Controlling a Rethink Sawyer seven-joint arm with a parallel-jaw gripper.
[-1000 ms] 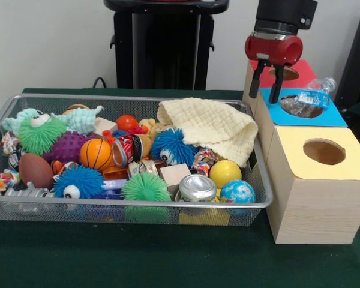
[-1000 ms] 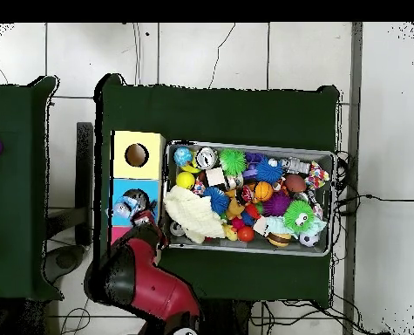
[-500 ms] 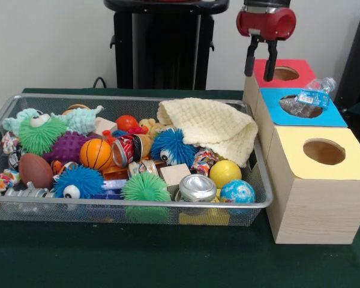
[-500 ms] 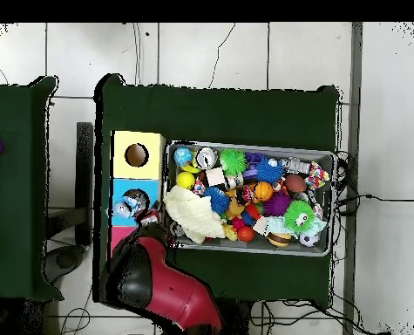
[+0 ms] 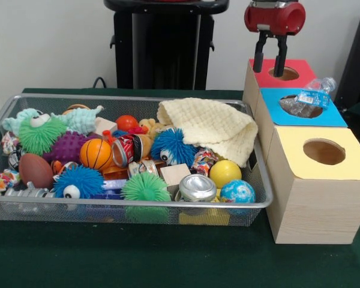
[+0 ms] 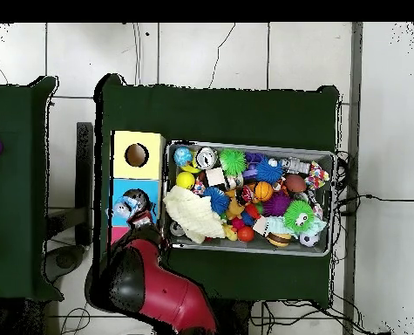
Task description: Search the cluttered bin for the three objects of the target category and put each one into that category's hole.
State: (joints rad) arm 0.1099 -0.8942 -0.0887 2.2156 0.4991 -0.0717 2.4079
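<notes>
Left: bin (image 5: 12, 103) of toys, cloth (image 5: 211, 126) at its right end. Right: crushed plastic bottle lying across the blue box's (image 5: 336, 117) hole. Above the red box (image 5: 300, 68), gripper (image 5: 270, 65) parted, holding nothing.

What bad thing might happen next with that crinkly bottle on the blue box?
The bottle sits only partly in the blue box's hole, one end poking over the rim, so it might stay stuck or slide off. The gripper hangs empty above the red box. Other bottles may hide under the cloth.
</notes>
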